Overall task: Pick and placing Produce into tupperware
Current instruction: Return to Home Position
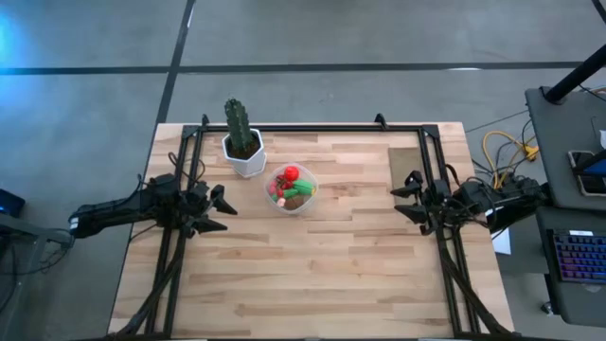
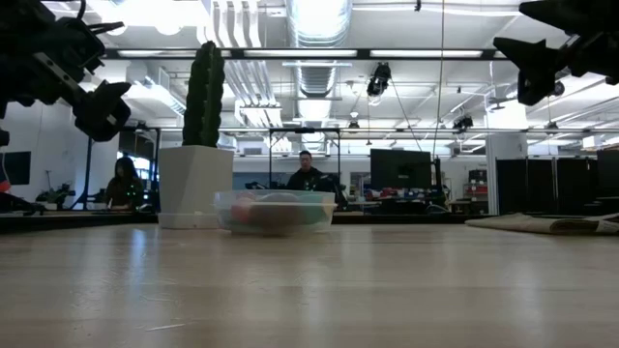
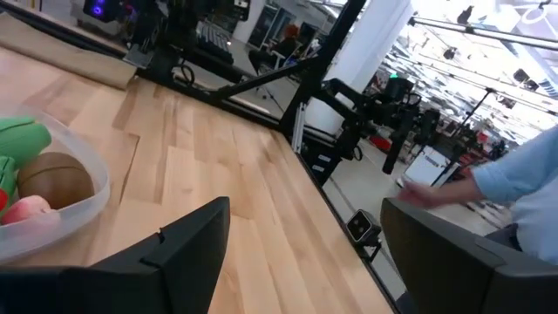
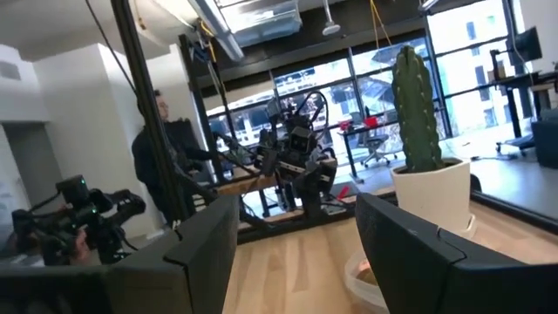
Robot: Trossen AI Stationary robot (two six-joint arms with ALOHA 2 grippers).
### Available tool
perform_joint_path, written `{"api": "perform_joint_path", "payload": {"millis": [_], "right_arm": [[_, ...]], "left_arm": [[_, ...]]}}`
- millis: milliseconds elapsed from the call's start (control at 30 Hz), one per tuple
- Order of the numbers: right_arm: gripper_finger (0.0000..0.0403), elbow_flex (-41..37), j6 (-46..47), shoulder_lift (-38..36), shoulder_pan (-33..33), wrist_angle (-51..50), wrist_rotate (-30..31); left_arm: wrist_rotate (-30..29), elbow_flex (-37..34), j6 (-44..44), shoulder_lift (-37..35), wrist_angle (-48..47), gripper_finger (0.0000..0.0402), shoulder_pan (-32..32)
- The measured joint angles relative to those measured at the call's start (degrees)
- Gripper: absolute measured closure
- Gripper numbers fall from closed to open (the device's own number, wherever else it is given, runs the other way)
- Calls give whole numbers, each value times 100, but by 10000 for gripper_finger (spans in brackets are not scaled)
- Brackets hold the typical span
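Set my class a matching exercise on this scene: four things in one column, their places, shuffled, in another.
1. cactus
2. produce
3. left gripper
4. right gripper

A. inside the tupperware
B. over the table's right side, jaws open
C. in a white pot beside the tupperware
D. over the table's left side, jaws open

Pairs: 1-C, 2-A, 3-D, 4-B.

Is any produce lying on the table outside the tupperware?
No, the high view shows all produce inside the tupperware beside the cactus pot.
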Motion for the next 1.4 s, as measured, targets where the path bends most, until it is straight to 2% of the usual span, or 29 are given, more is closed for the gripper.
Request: {"api": "perform_joint_path", "payload": {"millis": [667, 1400], "right_arm": [[179, 2, 182, 34, 0, 2, 0], [179, 4, 179, 36, 1, 2, -2]], "left_arm": [[-17, -80, -1, 89, 389, 118, 0], [-15, -86, 0, 85, 410, 118, 0]]}}
